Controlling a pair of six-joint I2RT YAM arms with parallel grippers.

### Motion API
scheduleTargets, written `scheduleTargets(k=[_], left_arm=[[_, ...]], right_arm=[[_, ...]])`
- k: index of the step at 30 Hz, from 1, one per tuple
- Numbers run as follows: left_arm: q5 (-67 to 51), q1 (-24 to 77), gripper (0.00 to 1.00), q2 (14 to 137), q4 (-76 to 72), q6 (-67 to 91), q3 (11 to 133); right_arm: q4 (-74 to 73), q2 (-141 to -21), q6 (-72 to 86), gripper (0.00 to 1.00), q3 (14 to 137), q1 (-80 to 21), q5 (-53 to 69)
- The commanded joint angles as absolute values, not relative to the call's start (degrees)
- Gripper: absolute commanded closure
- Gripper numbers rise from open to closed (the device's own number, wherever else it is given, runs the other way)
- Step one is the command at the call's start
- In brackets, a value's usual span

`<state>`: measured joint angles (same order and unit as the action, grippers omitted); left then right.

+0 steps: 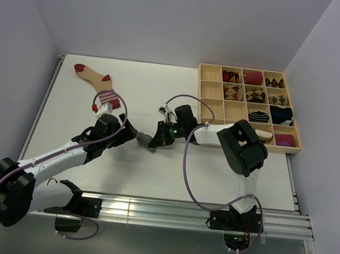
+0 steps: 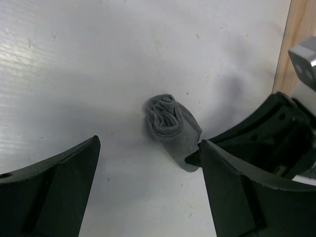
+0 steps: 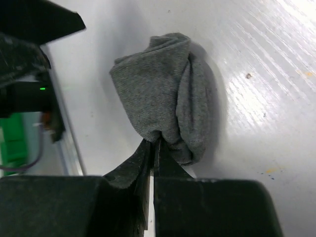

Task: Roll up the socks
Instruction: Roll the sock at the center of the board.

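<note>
**White table, one tight roll: grey sock pinched at its tail**

White table [image 1: 227,172] fills the scene under plain pale walls, with a wooden tray [image 1: 197,88] of bundles [image 1: 280,114] at its right edge. Left of the tray, about mid-table, lies the grey sock [image 1: 145,139], wound into a short, fat roll. The right gripper [image 1: 155,142] reaches out from the tray side with its jaws pressed together on a fold at the roll's near end, a hold that looks meant to keep the winding from springing loose. The left gripper [image 1: 127,131], on the side of the roll away from the tray, stands wide apart, one finger to each side of the sock and apparently clear of it, leaving the roll to the right arm alone.

In the left wrist view the roll's [image 2: 170,126] spiral end faces up and away from the right gripper; its long axis runs from that spiral back into the pinch. The right wrist view shows the fabric [image 3: 163,108] bulging just beyond the closed tips [image 3: 153,148]. The roll rests on the table rather than hanging.

Farther from the tray, at the table's far left, a beige sock [image 1: 95,78] lies flat and unrolled, its toe pointing away from the tray, so the job appears partly done.
</note>
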<state>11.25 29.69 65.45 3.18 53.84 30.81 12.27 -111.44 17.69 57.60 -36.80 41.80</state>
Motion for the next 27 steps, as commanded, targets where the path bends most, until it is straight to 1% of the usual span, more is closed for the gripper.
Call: scheduleTargets(k=[1, 6, 12, 19, 22, 27], left_arm=[[7.8, 29.8, 0.12, 64.1, -3.9, 55.0, 28.3], [6.6, 29.9, 0.12, 66.3, -7.9, 55.8, 27.2], [5.5, 30.2, 0.12, 71.7, -13.8, 55.0, 28.5], [4.8, 30.3, 0.14, 78.7, -14.1, 55.8, 31.6], [4.7, 30.3, 0.18, 81.3, -14.2, 56.2, 32.1], [3.8, 30.5, 0.30, 85.7, -13.9, 57.0, 33.2]], right_arm=[[11.6, -116.0, 26.4, 1.00, 58.9, -34.5, 52.6], [16.7, -120.8, 34.5, 1.00, 59.1, -31.8, 57.9], [15.0, -122.5, 35.1, 1.00, 60.6, -30.8, 58.4], [12.4, -123.1, 34.4, 1.00, 62.2, -30.4, 57.3], [13.0, -123.5, 35.1, 1.00, 62.3, -30.4, 57.3], [13.0, -123.7, 35.7, 1.00, 62.6, -30.3, 57.0]])
